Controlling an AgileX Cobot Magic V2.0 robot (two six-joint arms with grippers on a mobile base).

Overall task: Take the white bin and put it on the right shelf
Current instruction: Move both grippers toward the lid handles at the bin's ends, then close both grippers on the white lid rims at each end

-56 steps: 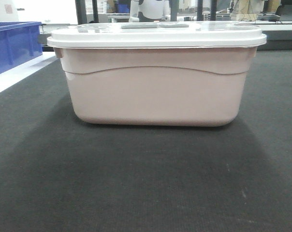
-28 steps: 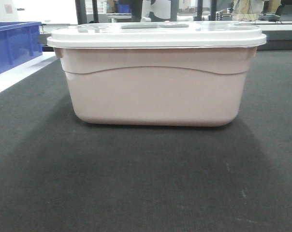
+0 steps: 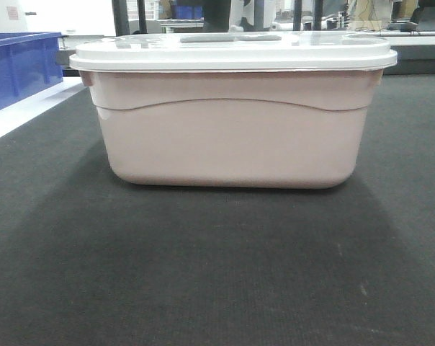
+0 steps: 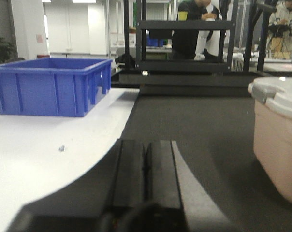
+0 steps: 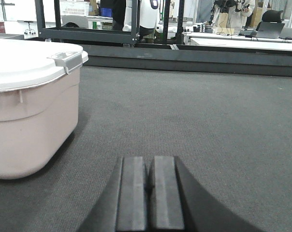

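Left pincer [image 4: 146, 146] and right pincer [image 5: 150, 163], both closed, flank white bin [image 3: 232, 137].

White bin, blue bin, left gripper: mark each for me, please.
white bin [image 3: 232, 140]: front-facing view, middle of its front wall.
blue bin [image 4: 44, 92]: left wrist view, on its near side wall.
left gripper [image 4: 146, 145]: left wrist view, where the shut fingertips meet.

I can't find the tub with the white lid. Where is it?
The white bin sits in the middle of the front view on the dark mat, with the blue bin off to its left.
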